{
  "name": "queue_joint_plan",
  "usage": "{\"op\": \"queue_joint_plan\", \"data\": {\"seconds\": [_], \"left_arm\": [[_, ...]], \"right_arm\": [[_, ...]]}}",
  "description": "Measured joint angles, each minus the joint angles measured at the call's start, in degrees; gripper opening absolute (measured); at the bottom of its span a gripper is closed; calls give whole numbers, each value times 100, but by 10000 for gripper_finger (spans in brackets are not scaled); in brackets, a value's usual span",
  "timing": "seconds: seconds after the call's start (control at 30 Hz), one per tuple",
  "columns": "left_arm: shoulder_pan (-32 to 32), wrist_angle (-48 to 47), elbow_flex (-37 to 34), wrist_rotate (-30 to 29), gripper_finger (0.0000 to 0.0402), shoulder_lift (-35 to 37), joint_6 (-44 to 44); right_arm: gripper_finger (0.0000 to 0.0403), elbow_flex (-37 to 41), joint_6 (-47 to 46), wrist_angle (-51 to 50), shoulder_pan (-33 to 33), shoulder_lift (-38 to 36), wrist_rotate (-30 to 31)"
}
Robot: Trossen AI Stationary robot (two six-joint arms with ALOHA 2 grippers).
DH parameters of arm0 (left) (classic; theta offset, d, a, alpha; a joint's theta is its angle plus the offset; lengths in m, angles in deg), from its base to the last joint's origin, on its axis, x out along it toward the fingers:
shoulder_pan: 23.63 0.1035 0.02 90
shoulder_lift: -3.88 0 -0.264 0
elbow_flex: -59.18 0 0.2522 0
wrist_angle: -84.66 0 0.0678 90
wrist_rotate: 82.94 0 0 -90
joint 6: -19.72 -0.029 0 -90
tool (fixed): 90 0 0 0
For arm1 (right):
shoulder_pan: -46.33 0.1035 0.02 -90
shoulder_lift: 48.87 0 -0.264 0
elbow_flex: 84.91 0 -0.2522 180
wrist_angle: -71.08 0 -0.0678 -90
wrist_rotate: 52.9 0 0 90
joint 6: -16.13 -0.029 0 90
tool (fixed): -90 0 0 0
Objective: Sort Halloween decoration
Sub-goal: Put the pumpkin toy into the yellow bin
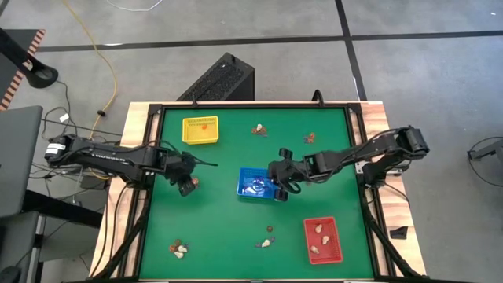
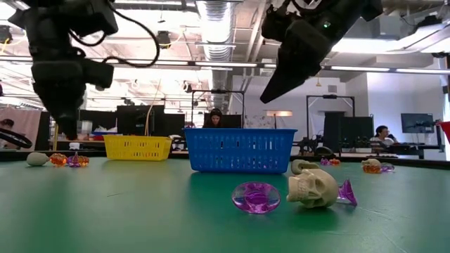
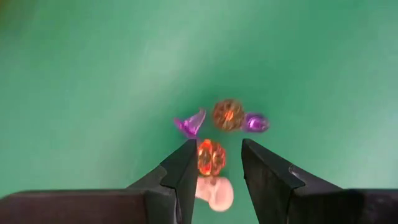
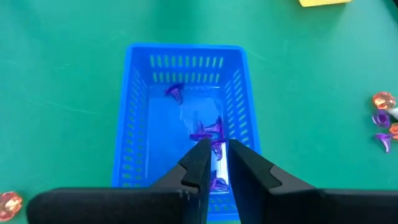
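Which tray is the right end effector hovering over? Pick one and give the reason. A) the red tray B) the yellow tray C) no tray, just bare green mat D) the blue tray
D: the right end effector hangs directly above the blue tray, which holds purple trinkets; the overhead view also places it at that tray's edge.

The high view shows grey floor crossed by dark lines, a yellow cable at upper left and a black box above the green tabletop. In the low view, ceiling lights and ducts fill the top, with desks, monitors and seated people across the middle.
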Motion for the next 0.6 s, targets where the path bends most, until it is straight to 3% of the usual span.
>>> {"op": "queue_joint_plan", "data": {"seconds": [0.27, 0.6], "left_arm": [[9, -77, -2, 91, 121, -480, 489], [7, -14, -2, 87, 180, -925, 437]], "right_arm": [[86, -4, -2, -15, 2, -2, 0], [86, -4, -4, 83, 4, -2, -17]]}}
